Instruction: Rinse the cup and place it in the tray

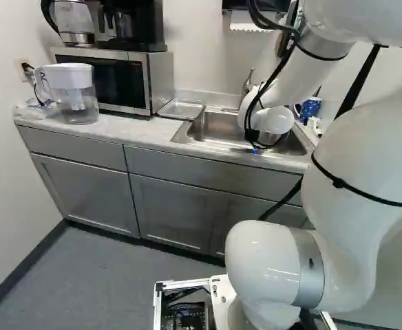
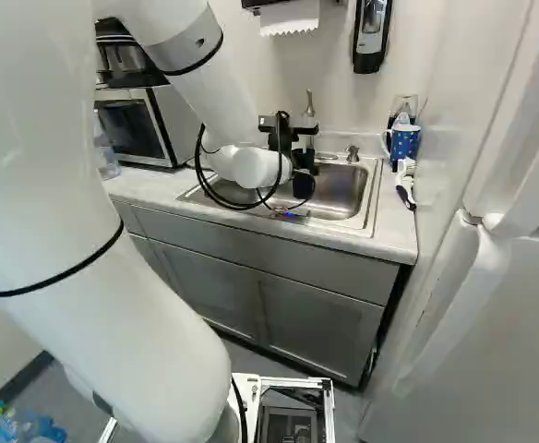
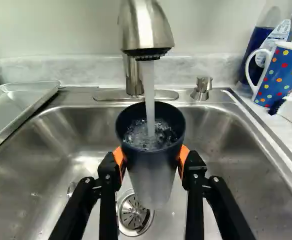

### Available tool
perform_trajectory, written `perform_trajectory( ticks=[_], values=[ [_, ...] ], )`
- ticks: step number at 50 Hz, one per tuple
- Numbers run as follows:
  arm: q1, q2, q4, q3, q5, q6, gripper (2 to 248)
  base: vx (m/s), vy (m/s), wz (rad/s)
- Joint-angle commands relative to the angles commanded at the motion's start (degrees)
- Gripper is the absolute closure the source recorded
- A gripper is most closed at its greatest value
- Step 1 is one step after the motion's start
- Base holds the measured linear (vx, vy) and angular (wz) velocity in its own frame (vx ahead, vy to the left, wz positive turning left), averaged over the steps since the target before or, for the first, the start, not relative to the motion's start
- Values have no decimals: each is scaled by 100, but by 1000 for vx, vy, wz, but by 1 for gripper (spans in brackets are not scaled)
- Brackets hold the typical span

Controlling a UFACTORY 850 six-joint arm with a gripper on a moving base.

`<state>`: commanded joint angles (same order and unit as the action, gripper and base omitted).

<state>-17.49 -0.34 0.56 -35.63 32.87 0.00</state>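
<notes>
Dark blue, tapering cup: upright or nearly so, mouth up, over the wide stainless-steel sink and directly beneath the brushed-metal faucet.

Black two-fingered gripper: clamped on the cup, an orange pad pressing from either side, below the rim.

Clear running water: pours into the cup's open mouth and churns inside (a rinse in full flow, by the look of it).

Shallow, silvery rectangular tray: at the sink's edge toward the boxy, silver-framed microwave, across the basin from the blue mug with coloured dots.

Crossing to the tray: likely the move that counts, sideways from stream to tray, once the water is tipped out over the basin. Carried as it stands, the cup could spill; lifted straight up, it could strike the faucet.
</notes>
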Motion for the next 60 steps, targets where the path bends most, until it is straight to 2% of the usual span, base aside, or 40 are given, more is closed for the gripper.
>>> perform_trajectory(
  ticks=[16,60],
  values=[
    [82,17,0,17,0,0,127,0,0,0],
    [896,25,0,24,0,0,127,0,0,0]
  ],
)
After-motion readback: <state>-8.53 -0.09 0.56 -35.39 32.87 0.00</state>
